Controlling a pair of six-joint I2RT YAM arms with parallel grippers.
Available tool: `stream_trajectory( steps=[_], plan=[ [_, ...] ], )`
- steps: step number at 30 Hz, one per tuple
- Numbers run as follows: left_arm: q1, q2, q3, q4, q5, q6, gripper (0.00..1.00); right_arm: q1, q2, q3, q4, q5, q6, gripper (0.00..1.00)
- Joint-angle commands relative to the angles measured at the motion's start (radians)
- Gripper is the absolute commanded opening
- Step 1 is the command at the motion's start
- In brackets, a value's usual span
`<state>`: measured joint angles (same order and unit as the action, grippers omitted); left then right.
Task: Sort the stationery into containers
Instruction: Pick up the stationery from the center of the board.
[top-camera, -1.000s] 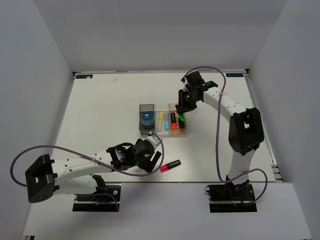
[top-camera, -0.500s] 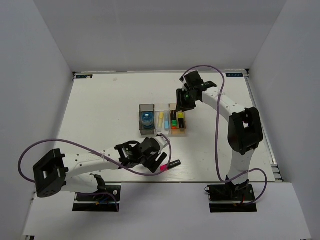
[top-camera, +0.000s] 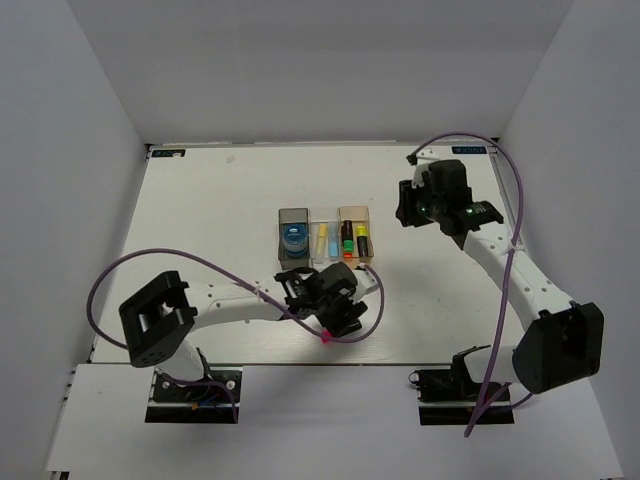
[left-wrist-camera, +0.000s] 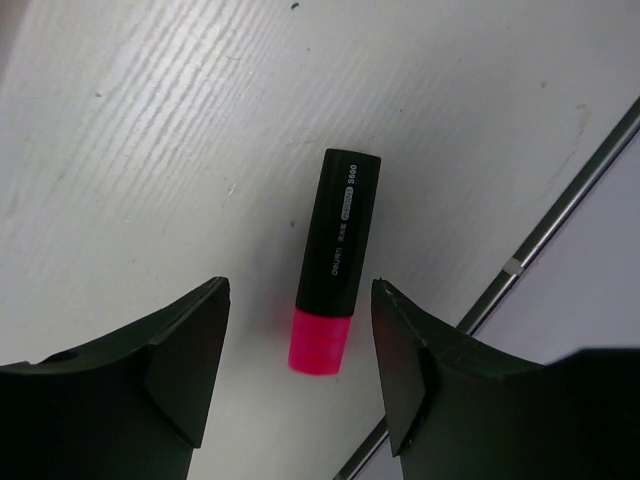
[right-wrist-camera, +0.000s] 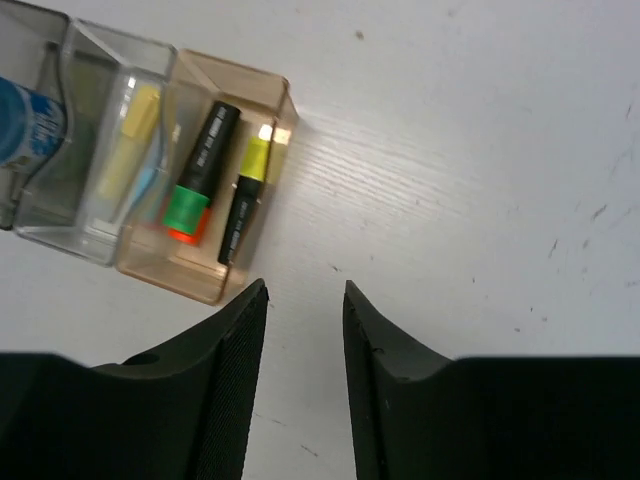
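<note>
A black highlighter with a pink cap (left-wrist-camera: 338, 255) lies flat on the white table. My left gripper (left-wrist-camera: 300, 290) hangs over it, open, with one finger on each side and neither touching it. From above only the pink cap (top-camera: 326, 339) shows under that gripper (top-camera: 338, 312). The containers stand in a row: smoky grey (top-camera: 293, 213) with the blue tape roll (top-camera: 293, 238), clear (top-camera: 323, 212) with a yellow and a blue pen, and orange-tan (right-wrist-camera: 165, 275) with a green-capped (right-wrist-camera: 195, 190) and a yellow-capped highlighter (right-wrist-camera: 245, 195). My right gripper (right-wrist-camera: 305, 287) is open and empty, right of the bins.
The table's near edge, with its metal strip (left-wrist-camera: 560, 210), runs just beside the pink highlighter. White walls close in the table at the left, back and right. The left arm's purple cable (top-camera: 372, 300) loops close to the orange-tan bin.
My left gripper has slid right until it straddles the pink highlighter. My right gripper let go of the green-capped highlighter into the orange-tan bin and pulled away to the right.
</note>
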<state>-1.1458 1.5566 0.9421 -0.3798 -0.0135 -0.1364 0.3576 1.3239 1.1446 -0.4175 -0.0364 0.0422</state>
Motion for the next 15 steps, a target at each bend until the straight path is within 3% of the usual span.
stream_trajectory(
  steps=[1,12,14,15],
  plan=[
    [-0.008,0.046,0.04,-0.001,0.06,0.02,0.69,-0.037,-0.028,-0.09,0.006,-0.029,-0.025,0.4],
    [-0.012,0.161,0.054,-0.034,0.043,0.017,0.63,-0.147,-0.083,-0.192,0.016,-0.135,0.082,0.41],
    [-0.02,0.178,0.052,-0.034,0.032,0.015,0.57,-0.17,-0.091,-0.197,0.02,-0.161,0.097,0.41],
    [-0.023,0.184,0.05,-0.042,0.027,0.017,0.45,-0.177,-0.092,-0.198,0.017,-0.164,0.108,0.41]
  ],
)
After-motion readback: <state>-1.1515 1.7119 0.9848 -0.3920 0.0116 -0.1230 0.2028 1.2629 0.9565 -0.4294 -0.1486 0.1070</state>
